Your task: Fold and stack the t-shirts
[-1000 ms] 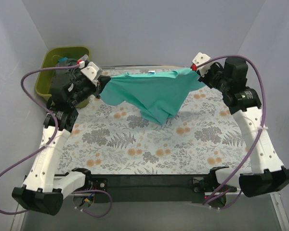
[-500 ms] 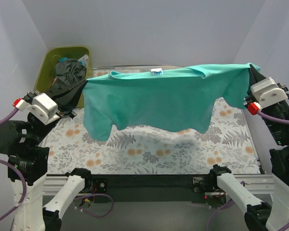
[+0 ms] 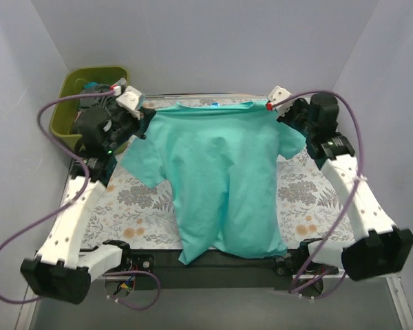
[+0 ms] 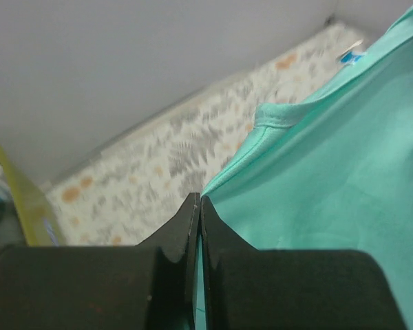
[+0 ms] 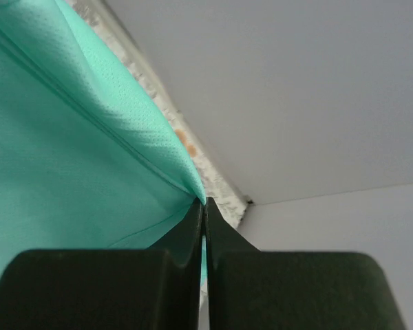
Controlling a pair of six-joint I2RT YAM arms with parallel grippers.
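A teal t-shirt is held stretched in the air above the floral table, collar at the far edge, hem hanging over the near edge. My left gripper is shut on the shirt's left shoulder at the far left; in the left wrist view the teal cloth is pinched between the shut black fingers. My right gripper is shut on the right shoulder at the far right; the right wrist view shows the cloth caught between its fingers. Both sleeves hang out to the sides.
A green bin with dark clothing stands at the far left corner, just behind my left arm. White walls close in the table at the back and on both sides. Purple cables loop beside each arm.
The arms swung the stretched shirt back from high near the camera to the table's far edge. The shirt, hanging in the air before, is still held up, swinging out over the table.
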